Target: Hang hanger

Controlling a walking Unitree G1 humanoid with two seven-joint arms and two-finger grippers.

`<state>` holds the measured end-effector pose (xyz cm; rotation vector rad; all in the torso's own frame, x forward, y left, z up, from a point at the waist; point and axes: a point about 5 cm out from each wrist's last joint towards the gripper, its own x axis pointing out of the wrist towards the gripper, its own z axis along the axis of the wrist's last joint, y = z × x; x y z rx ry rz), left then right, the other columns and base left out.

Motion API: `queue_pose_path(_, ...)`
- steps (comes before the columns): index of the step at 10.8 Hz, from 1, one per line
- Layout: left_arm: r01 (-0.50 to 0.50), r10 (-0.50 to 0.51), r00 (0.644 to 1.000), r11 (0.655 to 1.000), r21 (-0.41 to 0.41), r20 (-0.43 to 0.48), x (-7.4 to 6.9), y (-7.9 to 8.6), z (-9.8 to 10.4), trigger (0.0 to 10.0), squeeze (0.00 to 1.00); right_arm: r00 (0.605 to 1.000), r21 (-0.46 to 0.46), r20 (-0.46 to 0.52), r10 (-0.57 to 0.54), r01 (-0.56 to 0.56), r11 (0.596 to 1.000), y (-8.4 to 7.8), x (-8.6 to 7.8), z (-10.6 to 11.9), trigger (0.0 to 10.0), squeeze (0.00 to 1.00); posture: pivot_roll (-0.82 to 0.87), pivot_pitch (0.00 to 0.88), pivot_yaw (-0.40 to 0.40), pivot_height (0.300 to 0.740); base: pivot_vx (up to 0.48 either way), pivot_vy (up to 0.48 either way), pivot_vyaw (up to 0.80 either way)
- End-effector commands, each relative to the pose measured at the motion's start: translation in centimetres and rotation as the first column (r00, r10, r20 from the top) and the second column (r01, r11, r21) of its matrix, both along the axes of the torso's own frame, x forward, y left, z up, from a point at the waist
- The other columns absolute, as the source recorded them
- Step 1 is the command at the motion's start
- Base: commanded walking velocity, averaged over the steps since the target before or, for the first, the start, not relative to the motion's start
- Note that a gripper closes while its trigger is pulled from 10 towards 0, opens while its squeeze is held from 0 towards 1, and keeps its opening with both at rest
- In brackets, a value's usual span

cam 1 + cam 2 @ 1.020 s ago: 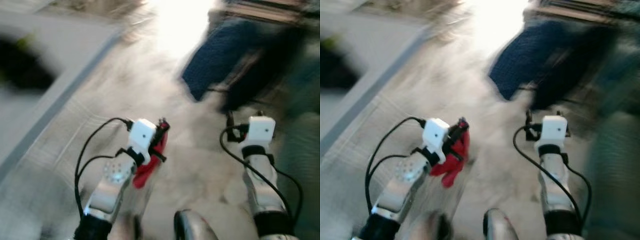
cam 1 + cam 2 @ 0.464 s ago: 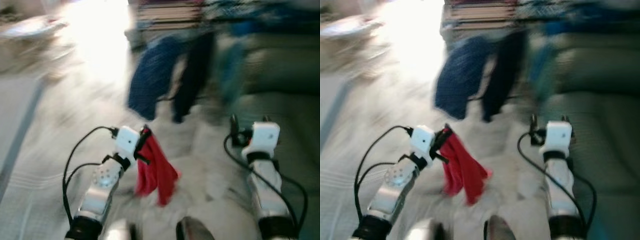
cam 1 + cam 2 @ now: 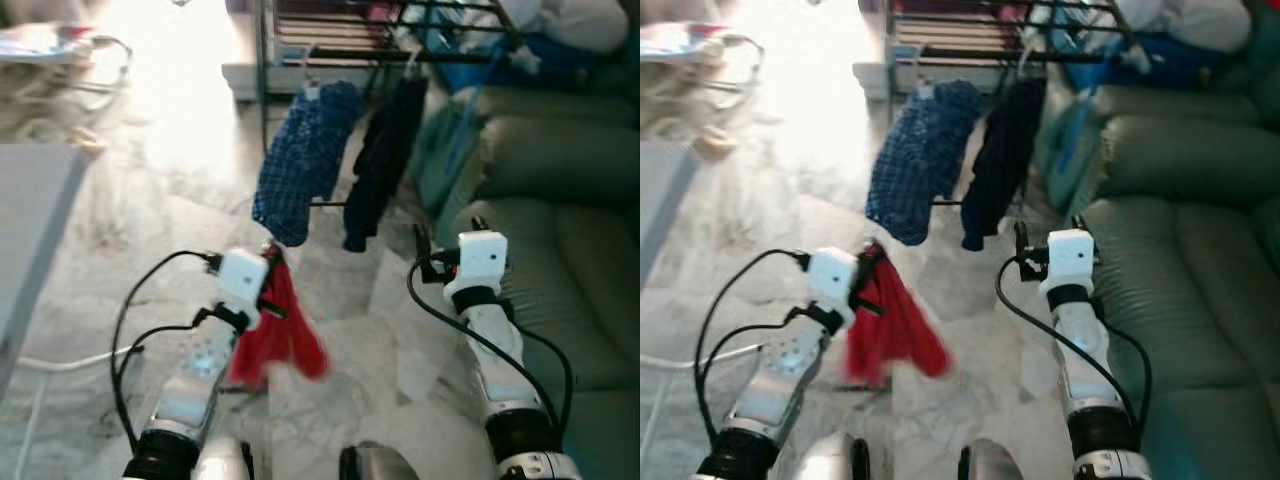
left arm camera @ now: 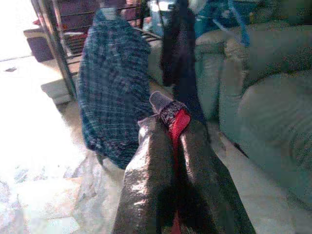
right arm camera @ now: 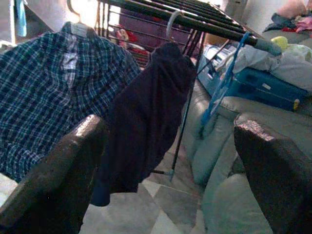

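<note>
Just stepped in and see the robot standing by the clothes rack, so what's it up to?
It is carrying laundry to hang. The left gripper is shut on a red garment that dangles below it, held out toward the drying rack. A plaid blue shirt and a dark garment already hang there on hangers. The right gripper is open, empty and raised beside the green sofa. The red garment is not yet on the rack.
</note>
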<state>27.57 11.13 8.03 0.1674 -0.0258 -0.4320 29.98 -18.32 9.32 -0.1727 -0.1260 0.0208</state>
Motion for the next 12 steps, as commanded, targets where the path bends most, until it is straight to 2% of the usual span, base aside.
queue_pose_path(1, 0.051, -0.051, 0.998, 0.999, 0.014, 0.03, 0.1, -0.4, 0.5, 10.0, 0.0, 1.0, -0.002, 0.002, -0.008, 0.008, 1.0, -0.2, 0.1, 0.1, 10.0, 0.0, 0.0, 0.064, -0.047, 0.74, 0.0, 0.0, 0.0)
queue_pose_path(3, 0.125, -0.126, 0.99, 0.992, 0.027, 0.057, 0.2, -0.4, 1.0, 10.0, 0.0, 1.0, -0.004, 0.002, -0.011, 0.011, 1.0, -0.2, -0.3, -0.4, 10.0, 0.0, -0.01, 0.076, -0.027, 0.74, 0.219, 0.0, -0.8)
queue_pose_path(9, 0.169, -0.17, 0.984, 0.986, 0.014, 0.054, -0.4, -1.5, 1.2, 10.0, 0.0, 1.0, -0.013, -0.002, -0.014, 0.014, 1.0, -0.2, -0.7, -0.6, 10.0, 0.0, -0.01, 0.12, -0.035, 0.74, 0.386, 0.0, -0.7)
queue_pose_path(12, 0.133, -0.134, 0.991, 0.99, 0.041, 0.016, -0.2, -1.5, 0.7, 10.0, 0.0, 1.0, -0.016, -0.012, -0.006, 0.006, 1.0, -0.3, -0.9, -0.7, 10.0, 0.0, -0.02, 0.129, -0.038, 0.74, 0.0, 0.0, -0.16)
